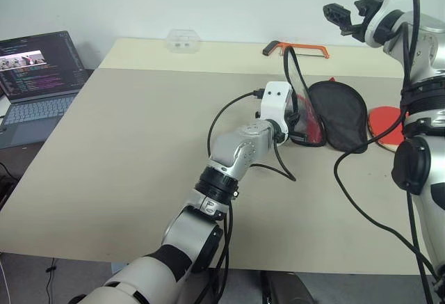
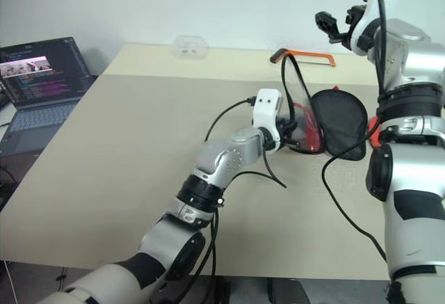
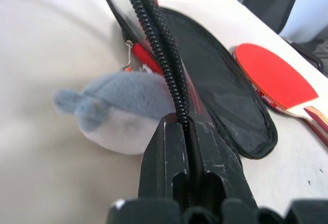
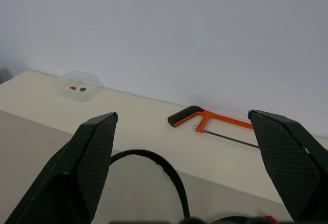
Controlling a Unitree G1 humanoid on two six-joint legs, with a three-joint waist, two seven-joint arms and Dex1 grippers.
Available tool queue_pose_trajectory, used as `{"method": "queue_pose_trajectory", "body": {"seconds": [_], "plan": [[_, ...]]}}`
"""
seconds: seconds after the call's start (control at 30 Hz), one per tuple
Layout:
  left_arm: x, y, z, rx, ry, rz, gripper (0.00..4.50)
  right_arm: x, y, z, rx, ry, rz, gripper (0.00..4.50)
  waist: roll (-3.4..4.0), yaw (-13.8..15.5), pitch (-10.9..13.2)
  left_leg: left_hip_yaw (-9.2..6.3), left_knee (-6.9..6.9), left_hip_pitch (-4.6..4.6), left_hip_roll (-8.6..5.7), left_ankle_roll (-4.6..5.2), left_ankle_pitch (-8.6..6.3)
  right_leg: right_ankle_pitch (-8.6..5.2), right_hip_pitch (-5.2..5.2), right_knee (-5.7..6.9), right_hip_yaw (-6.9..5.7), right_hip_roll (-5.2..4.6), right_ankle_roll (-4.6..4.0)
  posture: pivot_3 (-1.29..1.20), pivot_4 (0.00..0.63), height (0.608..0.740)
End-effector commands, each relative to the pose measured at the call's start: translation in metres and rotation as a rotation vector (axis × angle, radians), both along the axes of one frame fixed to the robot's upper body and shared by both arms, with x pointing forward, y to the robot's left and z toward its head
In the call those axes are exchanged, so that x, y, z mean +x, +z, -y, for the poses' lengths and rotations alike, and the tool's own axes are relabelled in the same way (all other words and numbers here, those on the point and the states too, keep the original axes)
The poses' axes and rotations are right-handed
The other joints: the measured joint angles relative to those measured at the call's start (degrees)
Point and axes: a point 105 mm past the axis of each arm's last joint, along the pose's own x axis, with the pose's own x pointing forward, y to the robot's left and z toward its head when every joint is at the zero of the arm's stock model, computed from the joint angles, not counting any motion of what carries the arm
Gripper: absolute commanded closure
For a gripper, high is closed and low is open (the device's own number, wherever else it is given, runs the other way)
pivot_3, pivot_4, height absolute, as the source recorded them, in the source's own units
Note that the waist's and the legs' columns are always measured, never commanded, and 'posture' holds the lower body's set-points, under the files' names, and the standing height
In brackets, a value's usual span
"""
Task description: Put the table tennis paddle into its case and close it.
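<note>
Beside the pale surface (image 1: pixel 125 151), a laptop (image 1: pixel 38 81) is sitting open at the far left, at about nine o'clock; its screen text is too small to read. Near the centre, the left hand (image 3: pixel 189 131) is pinching the zipped edge of the case (image 1: pixel 338 115) between tightly closed fingers, holding that flap up while the other half is lying flat. A small grey plush charm (image 3: pixel 120 111) is dangling beside the zip. To do this well, it should be keeping the mouth held wide and steady, leaving room for the bat to slide in blade first. At three o'clock of the case, the table tennis paddle (image 1: pixel 386 124) is lying red face up, just beside it. The right hand (image 4: pixel 189 152) is hovering high above with its fingers spread wide, holding nothing. No logo or writing is readable.
</note>
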Motion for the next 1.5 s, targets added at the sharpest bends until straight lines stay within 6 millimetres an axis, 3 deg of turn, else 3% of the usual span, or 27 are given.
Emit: {"method": "queue_pose_trajectory", "body": {"seconds": [0.03, 0.33, 0.5, 0.63, 0.8, 0.93, 1.13, 1.37, 1.5], "plan": [[-0.017, 0.008, 0.016, -0.031, -0.027, 0.037, 4.49, -0.009, 0.032, -0.002, 0.008, 0.010, 0.103, 0.00, 0.00, 0.00, 0.00, 0.00, -0.01, 0.00, 0.01, 0.00, 0.00, 0.00, 0.00, 0.00, 0.00, 0.00, 0.00, 0.00, 0.150, 0.740], [-0.014, -0.010, -0.025, 0.029, 0.125, 0.046, 4.49, -0.011, 0.039, -0.003, 0.004, 0.014, 0.113, 0.00, 0.01, -0.01, -0.01, 0.00, 0.01, 0.02, 0.09, 0.00, 0.00, 0.00, 0.00, 0.03, 0.01, -0.01, 0.00, 0.00, 0.150, 0.740], [-0.008, -0.016, -0.076, 0.107, 0.290, 0.098, 4.49, -0.012, 0.043, -0.006, -0.004, 0.018, 0.119, 0.00, 0.01, -0.15, -0.01, 0.02, 0.01, 0.05, 0.10, 0.00, 0.00, 0.00, 0.00, 0.06, 0.06, 0.01, -0.01, 0.00, 0.150, 0.740], [0.000, -0.025, -0.130, 0.190, 0.471, 0.132, 4.49, -0.012, 0.046, -0.010, -0.008, 0.029, 0.126, 0.00, 0.02, -0.17, -0.01, 0.01, 0.01, 0.12, 0.12, -0.06, 0.04, 0.01, 0.00, 0.14, 0.06, 0.05, -0.02, 0.00, 0.150, 0.740], [0.003, -0.029, -0.167, 0.236, 0.576, 0.138, 4.49, -0.013, 0.048, -0.011, -0.007, 0.034, 0.132, 0.00, 0.02, -0.01, -0.01, 0.00, 0.06, 0.11, 0.15, -0.06, 0.04, 0.01, 0.01, 0.20, 0.04, 0.00, -0.02, 0.00, 0.150, 0.740], [0.007, -0.026, -0.171, 0.236, 0.586, 0.146, 4.49, -0.012, 0.047, -0.012, -0.007, 0.036, 0.132, 0.00, 0.02, 0.07, -0.01, -0.01, 0.05, 0.09, 0.16, -0.06, 0.04, 0.01, 0.01, 0.19, 0.01, -0.03, -0.02, 0.00, 0.150, 0.740], [0.011, -0.010, -0.150, 0.182, 0.536, 0.188, 4.49, -0.012, 0.047, -0.012, -0.008, 0.034, 0.137, 0.00, 0.02, 0.15, -0.01, -0.02, 0.05, 0.07, 0.14, -0.06, 0.04, 0.01, 0.02, 0.17, -0.01, -0.05, -0.02, 0.00, 0.150, 0.740], [0.016, -0.009, -0.164, 0.182, 0.562, 0.192, 4.49, -0.010, 0.045, -0.010, -0.001, 0.026, 0.138, 0.00, 0.02, -0.26, -0.01, 0.02, 0.03, 0.11, 0.13, -0.07, 0.04, 0.01, 0.02, 0.17, 0.03, 0.00, -0.02, 0.00, 0.150, 0.740], [0.015, -0.007, -0.145, 0.097, 0.492, 0.161, 4.49, -0.010, 0.045, -0.010, 0.001, 0.025, 0.141, 0.00, 0.02, -0.02, -0.01, 0.00, 0.03, 0.10, 0.15, -0.07, 0.04, 0.01, 0.02, 0.17, 0.01, -0.01, -0.02, 0.00, 0.150, 0.740]]}}
